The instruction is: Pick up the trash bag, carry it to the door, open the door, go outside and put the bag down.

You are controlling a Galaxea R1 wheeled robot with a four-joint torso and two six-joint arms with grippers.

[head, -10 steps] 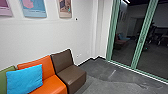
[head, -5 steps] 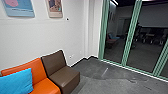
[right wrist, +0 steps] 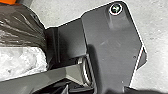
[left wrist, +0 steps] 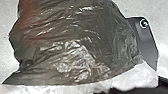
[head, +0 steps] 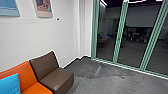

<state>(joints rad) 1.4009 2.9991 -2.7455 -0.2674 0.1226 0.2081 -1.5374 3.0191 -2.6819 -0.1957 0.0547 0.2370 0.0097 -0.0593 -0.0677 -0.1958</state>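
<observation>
Trash bag [left wrist: 75, 45], dark and bulging, close by the left gripper; pale plastic [left wrist: 135, 77] along one edge. Bag also near the right gripper. Can't tell whether either gripper is spread or pressed together; the grip is hard to read, perhaps a hold on the bag's neck. Probably carried close to the body so it swings less and clears the floor [head: 100, 83]. Farther out, left of the grippers: blue cushion [head: 10, 85] on orange chair [head: 27, 75], then brown chair [head: 56, 77]. Beyond, ahead-right: green-framed glass [head: 135, 47], panels look closed. Bag not outside yet.
</observation>
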